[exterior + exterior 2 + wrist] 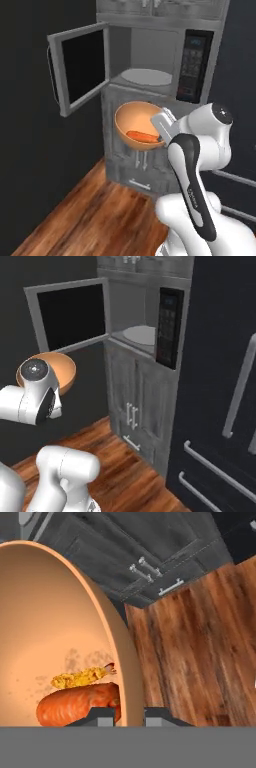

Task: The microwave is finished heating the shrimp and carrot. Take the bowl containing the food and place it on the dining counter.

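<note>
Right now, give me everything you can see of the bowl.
The bowl is round, deep, orange-tan with a smooth matte sheen. It hangs in the air, out of the microwave, in front of the grey cabinet doors, tipped sideways toward the base. The gripper pinches its rim between the jaws. Inside lie the carrot and a battered shrimp.

- bowl (139, 125) mid-frame, below and in front of the open microwave (150, 55)
- carrot (141, 135) inside bowl, shrimp (82, 676) beside it
- gripper (161, 131) at bowl's right rim
</note>
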You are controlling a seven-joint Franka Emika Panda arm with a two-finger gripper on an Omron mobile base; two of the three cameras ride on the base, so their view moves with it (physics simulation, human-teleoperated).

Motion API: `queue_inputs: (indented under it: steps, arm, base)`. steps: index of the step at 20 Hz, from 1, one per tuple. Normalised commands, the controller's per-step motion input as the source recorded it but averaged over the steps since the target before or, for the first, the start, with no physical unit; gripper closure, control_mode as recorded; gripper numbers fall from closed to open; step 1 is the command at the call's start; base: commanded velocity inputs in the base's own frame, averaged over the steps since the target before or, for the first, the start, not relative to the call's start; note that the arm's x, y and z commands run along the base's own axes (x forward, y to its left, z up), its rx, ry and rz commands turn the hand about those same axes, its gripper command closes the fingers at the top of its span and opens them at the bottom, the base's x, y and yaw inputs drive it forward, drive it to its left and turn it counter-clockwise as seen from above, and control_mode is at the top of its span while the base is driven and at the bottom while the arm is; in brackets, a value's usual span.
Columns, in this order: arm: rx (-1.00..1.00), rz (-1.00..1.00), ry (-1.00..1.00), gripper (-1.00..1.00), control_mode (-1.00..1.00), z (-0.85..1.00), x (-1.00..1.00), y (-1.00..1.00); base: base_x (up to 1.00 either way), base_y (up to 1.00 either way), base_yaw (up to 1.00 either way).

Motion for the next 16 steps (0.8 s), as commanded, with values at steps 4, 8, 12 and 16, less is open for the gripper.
queue_inputs:
  steps: [4, 8, 12, 16]
  arm:
    - [0.00, 0.00, 0.00, 1.00, 1.00, 0.00, 0.00, 0.00]
    - [0.00, 0.00, 0.00, 1.00, 1.00, 0.00, 0.00, 0.00]
    - [0.00, 0.00, 0.00, 1.00, 1.00, 0.00, 0.00, 0.00]
    - [0.00, 0.00, 0.00, 1.00, 1.00, 0.00, 0.00, 0.00]
  base:
    - [-0.14, 0.00, 1.00]
    - [-0.11, 0.00, 1.00]
    - [-0.11, 0.00, 1.00]
    - [-0.11, 0.00, 1.00]
